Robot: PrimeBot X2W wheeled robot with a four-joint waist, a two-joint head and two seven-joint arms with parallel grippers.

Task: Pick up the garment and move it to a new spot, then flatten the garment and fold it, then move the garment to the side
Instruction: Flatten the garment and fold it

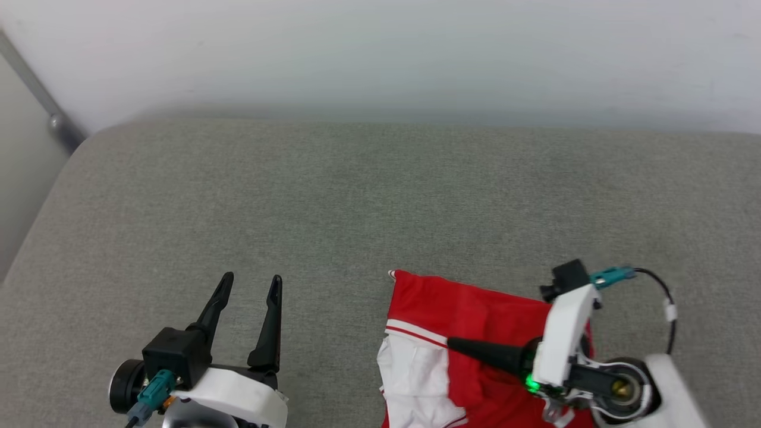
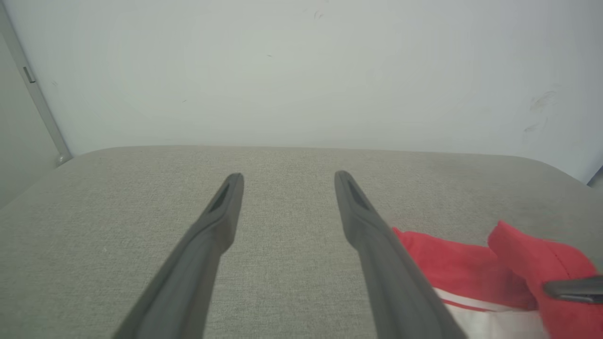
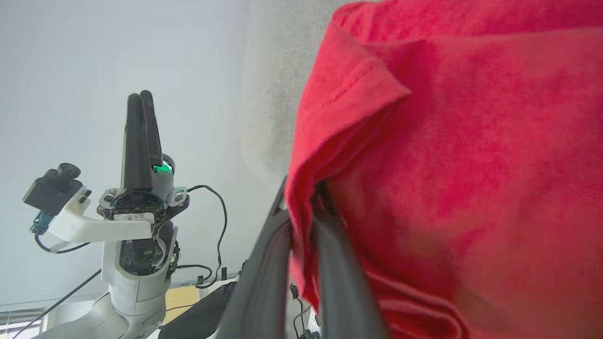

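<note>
Currently the garment [image 1: 475, 315] lies rumpled at the near right of the grey cushioned surface [image 1: 357, 196]. Its red body faces up, and a white sleeve [image 1: 416, 371] with striped trim sits at its left edge. The right gripper [image 1: 455, 345] reaches across it from the right, its dark fingers pointing left and pressed together on a fold of red cloth. In the right wrist view that fold sits pinched between the two fingers and drapes over their tips. In the left wrist view the same fold appears to stand slightly proud of the rest, though the edge of that view cuts it off. The left gripper [image 1: 252, 279] is well apart to the left, over bare cushion. Its jaws are spread wide with nothing between them, and its fingers point toward the pale wall [image 1: 380, 47].
</note>
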